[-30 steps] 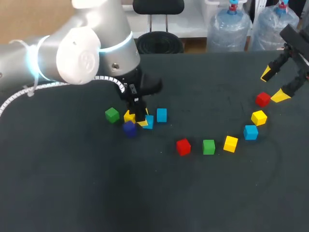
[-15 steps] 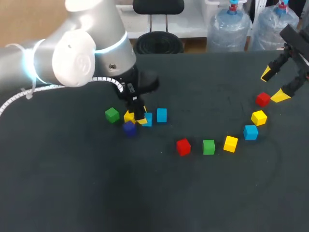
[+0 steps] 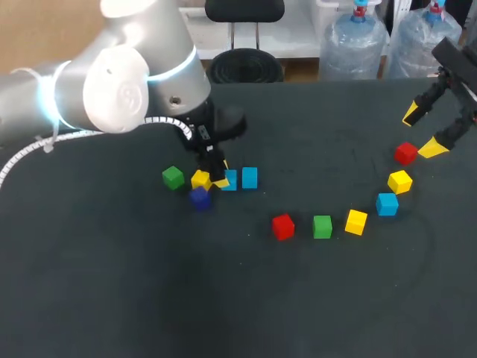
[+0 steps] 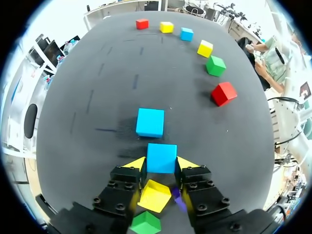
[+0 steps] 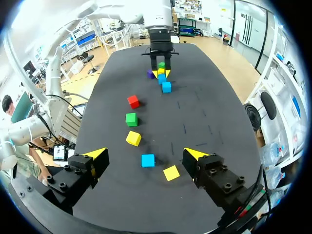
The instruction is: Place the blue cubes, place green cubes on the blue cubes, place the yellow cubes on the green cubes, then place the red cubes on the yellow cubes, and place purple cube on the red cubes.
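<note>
The left arm's fingers [image 4: 137, 164] are clamped on a blue cube [image 4: 161, 158] from both sides, left of the tabletop's [image 3: 149, 283] middle; I cannot tell whether it rests on the surface. A second blue cube [image 4: 150, 122] sits just ahead. Under the wrist lie a yellow cube [image 4: 155, 196], a purple cube [image 4: 176, 194] and a green cube [image 4: 145, 223]. To place it well, I judge: set it flat and square to its neighbour, part the fingers only a little, then rise straight so the yellow cube is not nudged. The right arm's fingers [image 5: 96, 157] hang apart near the far right corner, with a third blue cube [image 5: 147, 160] ahead of them
</note>
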